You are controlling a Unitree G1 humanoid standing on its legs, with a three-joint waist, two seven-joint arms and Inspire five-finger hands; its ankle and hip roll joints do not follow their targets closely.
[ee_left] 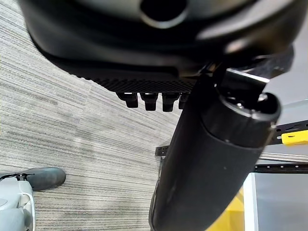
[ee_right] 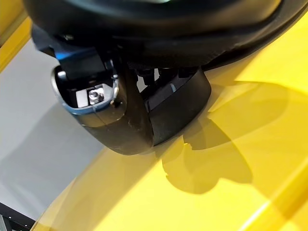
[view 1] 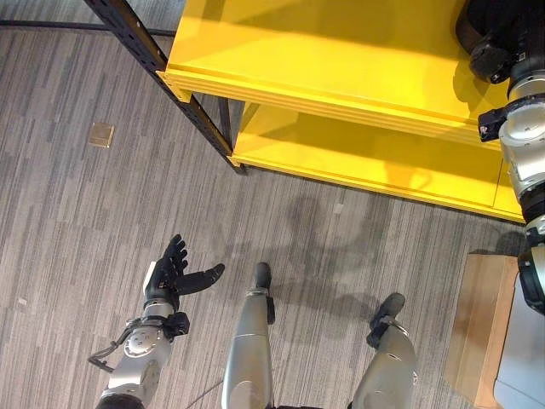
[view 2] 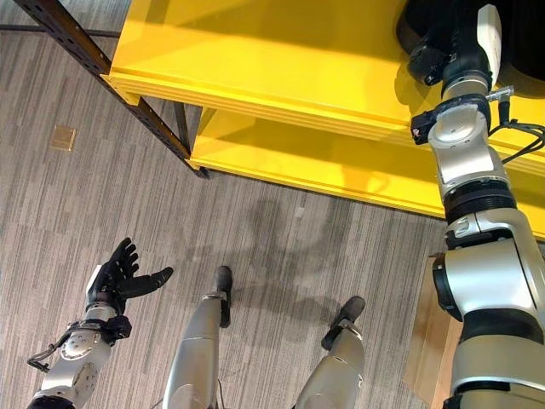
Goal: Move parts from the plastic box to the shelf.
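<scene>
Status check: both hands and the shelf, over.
Left hand open, empty, low over the floor. Right hand up over the yellow shelf, fingers unreadable. Large black part seen at the right hand.

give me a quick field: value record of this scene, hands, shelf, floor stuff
left hand: open, held low over the grey carpet, holding nothing
right hand: reaching over the top board of the yellow shelf; hold unclear
shelf: two yellow boards on a dark metal frame
wooden box: on the floor at the robot's right
floor plate: small brass square in the carpet
</scene>
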